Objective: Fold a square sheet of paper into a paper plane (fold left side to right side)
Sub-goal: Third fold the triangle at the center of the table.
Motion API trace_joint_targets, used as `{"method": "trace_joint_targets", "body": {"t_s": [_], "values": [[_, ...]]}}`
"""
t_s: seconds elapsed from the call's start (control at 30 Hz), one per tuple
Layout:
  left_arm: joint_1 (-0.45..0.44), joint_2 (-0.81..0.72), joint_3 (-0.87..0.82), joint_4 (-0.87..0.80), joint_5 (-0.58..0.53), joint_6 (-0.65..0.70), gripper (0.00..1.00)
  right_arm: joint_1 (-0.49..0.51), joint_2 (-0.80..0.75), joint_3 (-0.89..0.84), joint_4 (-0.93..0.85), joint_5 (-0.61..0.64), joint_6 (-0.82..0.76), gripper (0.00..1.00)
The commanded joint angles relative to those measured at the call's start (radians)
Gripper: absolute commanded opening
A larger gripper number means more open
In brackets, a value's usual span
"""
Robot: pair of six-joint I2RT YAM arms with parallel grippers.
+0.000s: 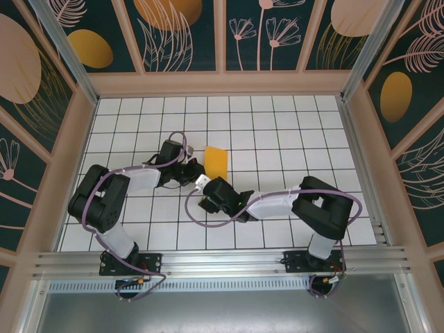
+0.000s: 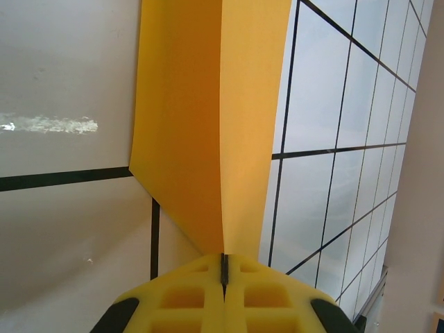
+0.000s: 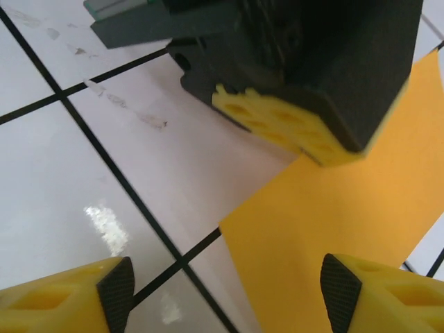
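At table (image 1: pixel 277 132) centre: 1 paper sheet (image 1: pixel 216 161), 2 hands (image 2: pixel 223 267) (image 3: pixel 225 284).

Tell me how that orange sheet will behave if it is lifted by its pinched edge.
Probably floppy: the square sheet of paper bends into two panels beyond the shut left end effector. Likely very light, since it looks thin. If pushed, it may slide on the glossy tiled table.
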Motion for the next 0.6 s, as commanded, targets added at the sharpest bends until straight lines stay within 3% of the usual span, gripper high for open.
{"method": "trace_joint_targets", "body": {"t_s": [0.0, 0.23, 0.4, 0.57], "values": [[-0.005, -0.007, 0.0, 0.011, 0.017, -0.001, 0.07, 0.002, 0.029, 0.039, 0.058, 0.062, -0.054, 0.69], [-0.005, -0.007, 0.009, -0.006, 0.019, 0.011, 0.07, -0.006, 0.061, 0.058, 0.08, 0.09, -0.079, 0.52], [-0.006, -0.011, 0.009, -0.012, 0.014, 0.016, 0.08, -0.016, 0.046, 0.051, 0.085, 0.096, -0.088, 0.31], [-0.003, -0.025, 0.029, -0.047, 0.006, 0.04, 0.13, -0.019, 0.041, 0.041, 0.072, 0.079, -0.114, 0.01]]}}
